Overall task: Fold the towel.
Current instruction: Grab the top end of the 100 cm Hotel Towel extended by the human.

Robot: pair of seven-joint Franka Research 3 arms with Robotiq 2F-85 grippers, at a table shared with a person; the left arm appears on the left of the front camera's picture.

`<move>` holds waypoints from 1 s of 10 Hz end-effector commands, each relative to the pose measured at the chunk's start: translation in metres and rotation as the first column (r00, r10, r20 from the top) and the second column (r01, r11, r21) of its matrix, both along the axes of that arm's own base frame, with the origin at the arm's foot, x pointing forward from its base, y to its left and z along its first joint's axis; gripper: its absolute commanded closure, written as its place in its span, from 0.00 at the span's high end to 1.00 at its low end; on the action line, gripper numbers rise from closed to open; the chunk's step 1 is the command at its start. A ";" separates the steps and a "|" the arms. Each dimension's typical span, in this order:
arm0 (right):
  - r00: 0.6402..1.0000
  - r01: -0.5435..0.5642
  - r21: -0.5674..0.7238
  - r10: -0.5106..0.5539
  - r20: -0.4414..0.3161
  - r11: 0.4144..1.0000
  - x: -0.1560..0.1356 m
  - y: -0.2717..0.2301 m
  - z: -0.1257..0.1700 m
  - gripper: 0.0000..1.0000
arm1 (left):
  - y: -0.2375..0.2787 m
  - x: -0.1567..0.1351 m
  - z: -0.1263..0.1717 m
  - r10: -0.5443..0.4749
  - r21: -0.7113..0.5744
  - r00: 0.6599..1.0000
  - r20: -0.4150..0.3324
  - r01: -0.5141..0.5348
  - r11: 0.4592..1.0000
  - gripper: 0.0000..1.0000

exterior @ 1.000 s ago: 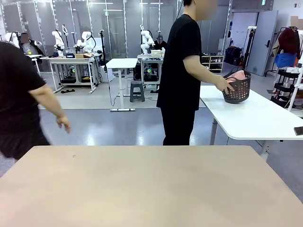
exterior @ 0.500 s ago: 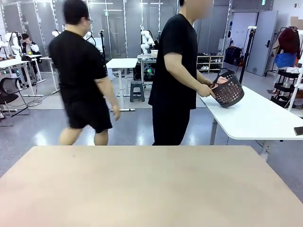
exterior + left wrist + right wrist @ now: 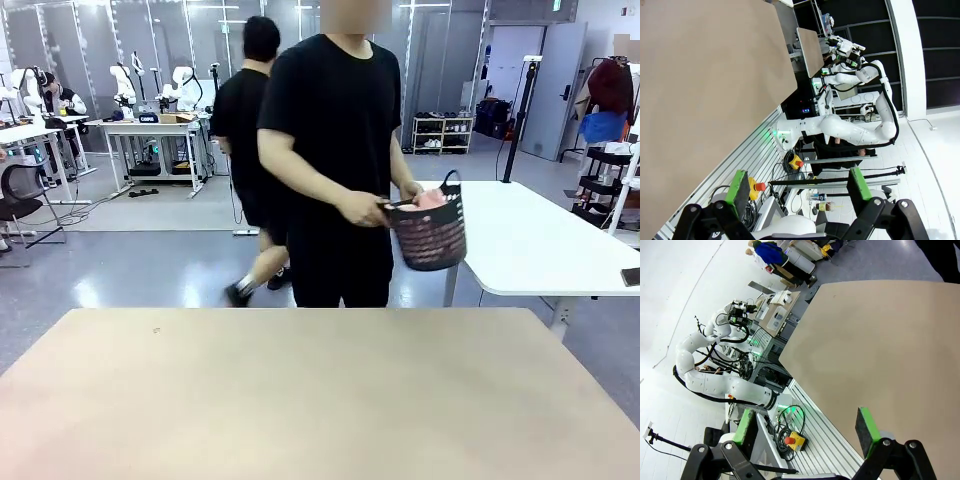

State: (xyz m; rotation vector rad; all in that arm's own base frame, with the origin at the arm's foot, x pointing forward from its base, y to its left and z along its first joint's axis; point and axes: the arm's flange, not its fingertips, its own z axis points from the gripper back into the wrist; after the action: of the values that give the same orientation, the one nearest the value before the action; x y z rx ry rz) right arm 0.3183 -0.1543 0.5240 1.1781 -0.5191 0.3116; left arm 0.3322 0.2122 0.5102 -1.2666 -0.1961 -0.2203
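Note:
A bit of the pale pink towel point(image 3: 430, 199) pokes out of the top of a dark plastic basket point(image 3: 430, 236). A person in black point(image 3: 335, 150) holds that basket by its rim with both hands, standing just beyond the far edge of the beige table point(image 3: 320, 400). In the left wrist view my left gripper point(image 3: 798, 185) is open beside the table edge, with nothing between its green pads. In the right wrist view my right gripper point(image 3: 805, 426) is open too, off the table's side, and it holds nothing.
A white side table point(image 3: 540, 240) stands at the back right, behind the person. A second person in black point(image 3: 250, 150) walks past further back. Each wrist view shows the other white arm point(image 3: 840, 131) point(image 3: 715, 385) on its base by the table's side.
The person lifted the basket off the white side table, turned and carried it to the beige table's far edge. A second person crossed behind from left to right. My grippers stayed open.

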 end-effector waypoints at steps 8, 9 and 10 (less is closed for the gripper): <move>1.000 0.000 0.010 0.000 0.007 1.000 0.001 0.000 0.001 1.00 | 0.001 -0.001 0.000 -0.010 -0.005 1.000 0.004 0.010 1.000 1.00; 1.000 0.000 0.010 0.000 0.007 1.000 0.001 0.000 0.001 1.00 | 0.001 -0.001 0.000 -0.010 -0.005 1.000 0.004 0.010 1.000 1.00; 1.000 0.000 0.010 0.000 0.007 1.000 0.001 0.000 0.001 1.00 | 0.001 -0.001 0.000 -0.010 -0.005 1.000 0.004 0.010 1.000 1.00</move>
State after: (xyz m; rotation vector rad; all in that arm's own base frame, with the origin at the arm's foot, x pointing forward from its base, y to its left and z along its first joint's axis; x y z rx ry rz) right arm 0.3183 -0.1543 0.5240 1.1781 -0.5191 0.3116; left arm 0.3322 0.2122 0.5102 -1.2665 -0.1960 -0.2202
